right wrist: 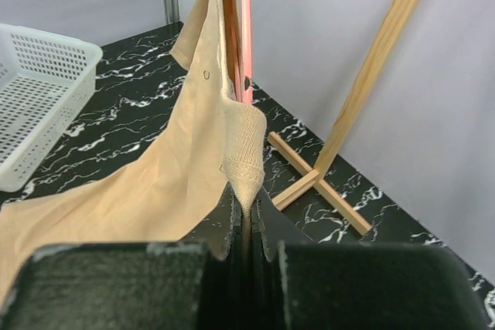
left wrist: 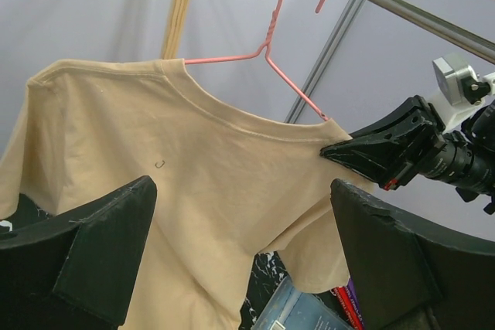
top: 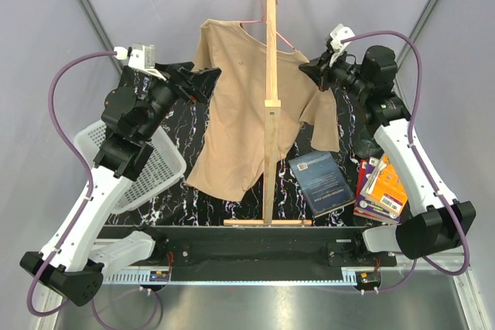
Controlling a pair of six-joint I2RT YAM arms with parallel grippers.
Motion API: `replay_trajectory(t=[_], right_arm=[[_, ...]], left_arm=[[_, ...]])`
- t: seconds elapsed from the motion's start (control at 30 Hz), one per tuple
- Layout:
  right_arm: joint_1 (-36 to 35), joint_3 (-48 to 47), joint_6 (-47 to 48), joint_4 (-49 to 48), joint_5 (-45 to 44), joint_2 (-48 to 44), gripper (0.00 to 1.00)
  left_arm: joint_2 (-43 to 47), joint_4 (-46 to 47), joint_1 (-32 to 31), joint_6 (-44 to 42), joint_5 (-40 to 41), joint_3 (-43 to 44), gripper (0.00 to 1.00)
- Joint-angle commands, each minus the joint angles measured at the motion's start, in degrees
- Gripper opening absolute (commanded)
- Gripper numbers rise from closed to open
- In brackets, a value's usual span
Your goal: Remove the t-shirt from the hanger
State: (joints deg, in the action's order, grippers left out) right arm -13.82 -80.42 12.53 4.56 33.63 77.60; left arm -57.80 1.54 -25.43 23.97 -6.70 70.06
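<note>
white basket (top: 167, 169), wooden stand (top: 271, 113), blue book (top: 321, 183), book stack (top: 384, 191)

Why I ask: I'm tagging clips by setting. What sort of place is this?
Likely a robot test cell, not a home: plain grey screens wall in a marble-patterned table, two arms are bolted to its near edge, and the t-shirt on its hanger hangs from a bare wooden stand.

T-shirt (top: 240, 106) on hanger (left wrist: 268, 36), hung from stand (top: 271, 75) mid-table (top: 201, 199). Basket (top: 155, 168) left of t-shirt. Book (top: 321, 183) right of stand base; book stack (top: 383, 191) further right. Left gripper (top: 205, 83) near left-side sleeve, apart. Right gripper (top: 305, 67) at opposite shoulder, cloth between its fingers.
</note>
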Motion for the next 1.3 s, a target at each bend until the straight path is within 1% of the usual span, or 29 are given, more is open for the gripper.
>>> replay_trajectory(t=[0.0, 0.17, 0.3, 0.43, 0.77, 0.83, 0.87, 0.97, 1.03, 1.07, 1.23, 1.27], right_arm=[[-0.15, -3.07, 5.65, -3.0, 0.29, -4.56, 0.0], [-0.24, -7.89, 6.45, 1.15, 2.14, -3.43, 0.0], [-0.24, -11.16, 8.38, 5.1, 1.18, -2.54, 0.0], [-0.24, -12.3, 9.26, 5.46, 0.21, -2.46, 0.0], [-0.76, -18.98, 11.81, 7.75, 3.02, 1.41, 0.0], [-0.85, -18.98, 14.61, 8.27, 5.38, 1.59, 0.0], [-1.03, -18.81, 17.41, 8.36, 5.4, 1.5, 0.0], [-1.38, -18.89, 20.67, 8.27, 4.96, 1.59, 0.0], [-1.38, -18.11, 24.45, 8.54, 7.05, 1.06, 0.0], [-1.38, -17.84, 27.86, 8.36, 7.41, 0.97, 0.0], [-1.56, -18.98, 30.35, 7.22, 3.74, 1.32, 0.0], [-1.56, -18.81, 30.88, 5.48, 3.29, 1.24, 0.0]], left_arm=[[1.37, 3.73, 0.12, -1.47, 0.02, -0.28, 0.99], [1.64, 4.26, 0.12, -1.2, -0.59, -0.63, 0.99], [1.55, 4.61, 0.03, -1.29, -0.68, -0.8, 0.99], [1.11, 5.05, 0.12, -1.38, -0.6, -0.89, 0.99], [0.23, 5.84, 0.03, -0.94, -1.12, -0.89, 0.99], [-0.03, 5.84, 0.12, -0.94, -1.21, -0.89, 0.99], [-0.12, 5.93, 0.12, -0.94, -1.21, -0.89, 0.99], [-0.21, 6.02, 0.12, -0.94, -1.39, -0.98, 0.99], [-0.47, 6.19, 0.12, -0.85, -1.56, -0.98, 0.99], [-0.38, 6.28, 0.12, -0.94, -1.56, -0.89, 0.99], [-0.91, 6.37, 0.12, -0.68, -1.83, -0.8, 0.99], [-0.91, 6.37, 0.12, -0.59, -2.0, -0.8, 0.99]])
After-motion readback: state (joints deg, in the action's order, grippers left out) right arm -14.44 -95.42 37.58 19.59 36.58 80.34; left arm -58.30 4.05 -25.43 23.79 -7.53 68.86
